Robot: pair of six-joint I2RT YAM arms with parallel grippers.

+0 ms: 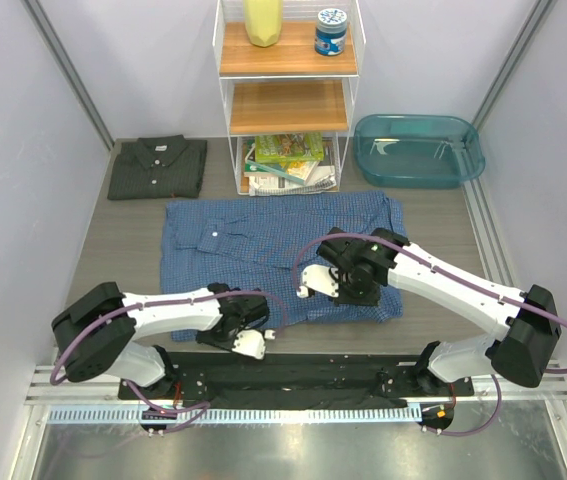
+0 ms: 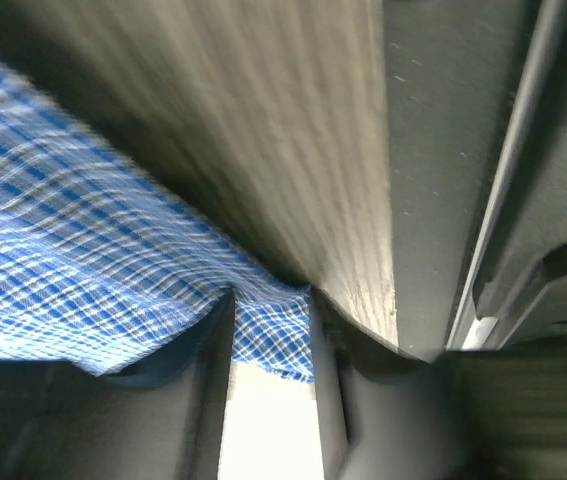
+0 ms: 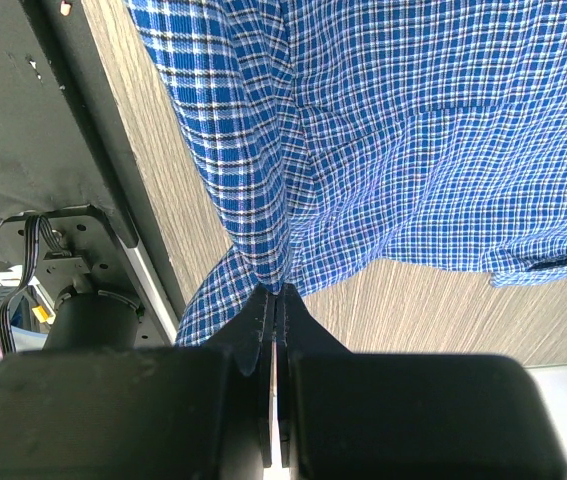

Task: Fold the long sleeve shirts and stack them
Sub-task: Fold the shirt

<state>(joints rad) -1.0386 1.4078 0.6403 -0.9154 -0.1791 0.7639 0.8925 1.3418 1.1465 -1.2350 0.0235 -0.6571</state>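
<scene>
Folding under way: the blue shirt [image 1: 263,235], a fine blue-and-white check with dark threads, lies spread and creased over the middle of the grey wood-grain table [image 1: 123,260]. Its long axis runs left to right, and its far edge sits just in front of the wire shelf unit [image 1: 285,100]. We see a buttoned flap near its left end, but we cannot tell which way its collar points. The right gripper [image 3: 275,295] is closed tight on a narrow ridge of this shirt near its near edge, and the check cloth fans away from the black fingers [image 3: 248,325] on both sides. In the top view that right gripper [image 1: 313,285] sits over the shirt's near right part. The left gripper [image 1: 250,340] rests low at the near left hem. In the left wrist view its jaws stand narrowly parted with a corner of the hem [image 2: 273,335] in the gap, though we cannot tell whether they press it. The charcoal shirt [image 1: 157,167] lies at the far left, already folded into a neat rectangle that is wider than it is deep, with its collar toward the back wall. A teal tub [image 1: 418,150] stands at the far right.
</scene>
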